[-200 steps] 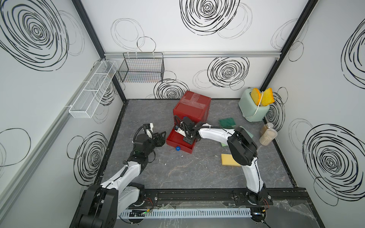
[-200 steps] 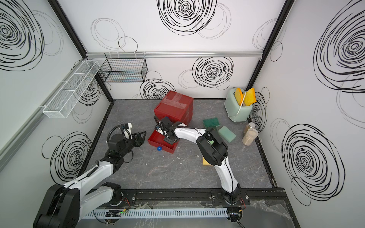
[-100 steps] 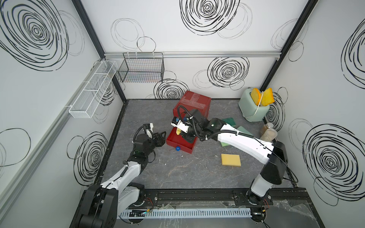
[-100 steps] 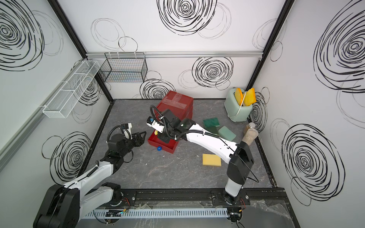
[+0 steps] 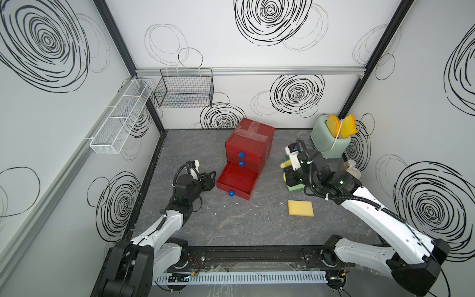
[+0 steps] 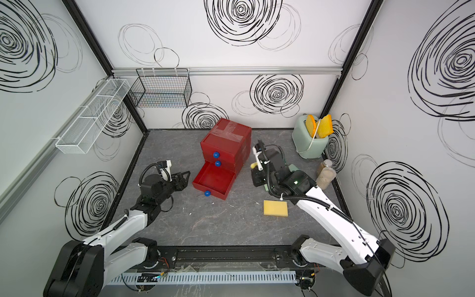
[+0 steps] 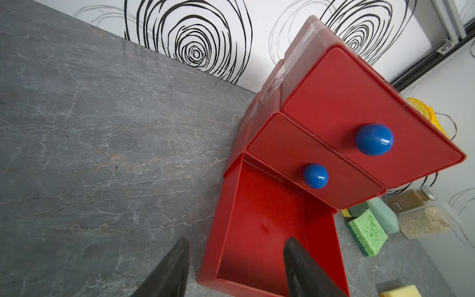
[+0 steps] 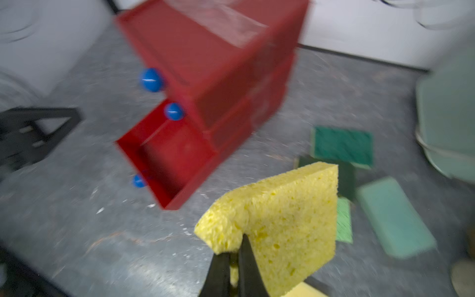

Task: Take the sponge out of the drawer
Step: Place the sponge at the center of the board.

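Sponge [image 8: 282, 218] clamped in the right gripper [image 8: 235, 246], outside the drawer [image 5: 237, 178]

The sponge is pinched at one corner between the right jaws and held above the table [image 5: 231, 226], toward its back right corner; the bottom drawer is seen pulled out; the left gripper [image 5: 209, 180] is held with jaws apart just beside it, toward the left edge.

The sponge [image 8: 282, 223] is yellow, the drawer [image 5: 237, 177] red, its knob [image 5: 231, 193] blue, tabletop [image 5: 244, 223] grey-veined.
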